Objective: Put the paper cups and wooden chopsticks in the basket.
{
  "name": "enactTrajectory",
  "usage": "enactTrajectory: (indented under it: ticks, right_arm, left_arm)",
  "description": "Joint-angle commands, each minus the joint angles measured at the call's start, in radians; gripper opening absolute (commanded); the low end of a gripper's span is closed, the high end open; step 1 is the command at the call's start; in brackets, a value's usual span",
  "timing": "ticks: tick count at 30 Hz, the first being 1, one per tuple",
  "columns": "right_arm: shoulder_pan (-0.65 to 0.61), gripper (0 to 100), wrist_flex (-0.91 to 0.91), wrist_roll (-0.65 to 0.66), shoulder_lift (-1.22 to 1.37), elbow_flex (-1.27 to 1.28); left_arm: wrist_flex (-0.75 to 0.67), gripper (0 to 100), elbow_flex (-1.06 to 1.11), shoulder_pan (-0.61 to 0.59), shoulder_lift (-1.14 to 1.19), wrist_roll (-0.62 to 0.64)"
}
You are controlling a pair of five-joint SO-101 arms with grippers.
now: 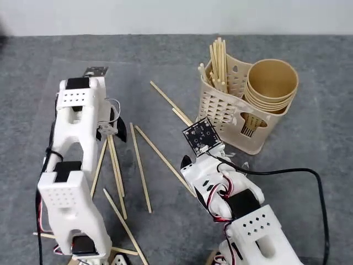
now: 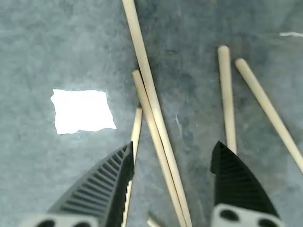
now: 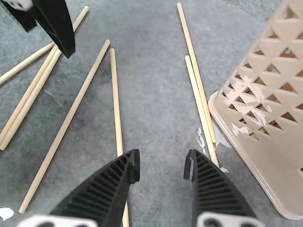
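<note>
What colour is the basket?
The basket is beige, with cut-out holes in its walls; the high view shows it best.

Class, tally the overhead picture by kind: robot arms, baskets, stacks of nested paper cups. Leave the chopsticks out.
Arms: 2, the left arm and the right arm
Basket: 1
Stack of paper cups: 1
Total: 4

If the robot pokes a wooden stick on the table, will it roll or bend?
Probably rolls: the chopsticks look round and smooth on the flat table. Likely stiff, since each lies straight. Being thin, one might slip from the open left gripper.
</note>
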Motion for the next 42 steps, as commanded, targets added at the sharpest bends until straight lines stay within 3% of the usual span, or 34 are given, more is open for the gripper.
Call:
enactTrajectory:
  ticks: [1, 9, 18, 25, 29, 35, 42]
  right_arm:
    - [-0.001, 17.2, 0.001, 0.011, -0.019, -0.011]
    - [-0.001, 17.2, 0.001, 0.011, -0.019, -0.011]
    - [-0.001, 17.2, 0.001, 0.011, -0.019, -0.011]
    - [-0.001, 17.2, 0.001, 0.011, -0.019, -0.011]
    - [-0.001, 17.2, 0.001, 0.011, -0.019, -0.011]
    - [-0.001, 17.2, 0.001, 0.011, -0.019, -0.011]
    - [-0.001, 17.2, 0.001, 0.011, -0.019, -0.011]
  left_arm:
    - [-0.028, 25, -0.005, 0.002, 0.048, 0.002]
    - [-0.064, 24, -0.010, 0.005, 0.173, 0.008]
    - [-0.075, 2, -0.010, 0.025, 0.167, 0.005]
    - [-0.075, 1, -0.015, 0.034, 0.158, 0.003]
    - [-0.035, 1, -0.097, 0.034, 0.158, 0.003]
    - [0.172, 1, -0.432, 0.034, 0.158, 0.005]
    - [0.176, 1, -0.621, 0.064, 0.089, 0.009]
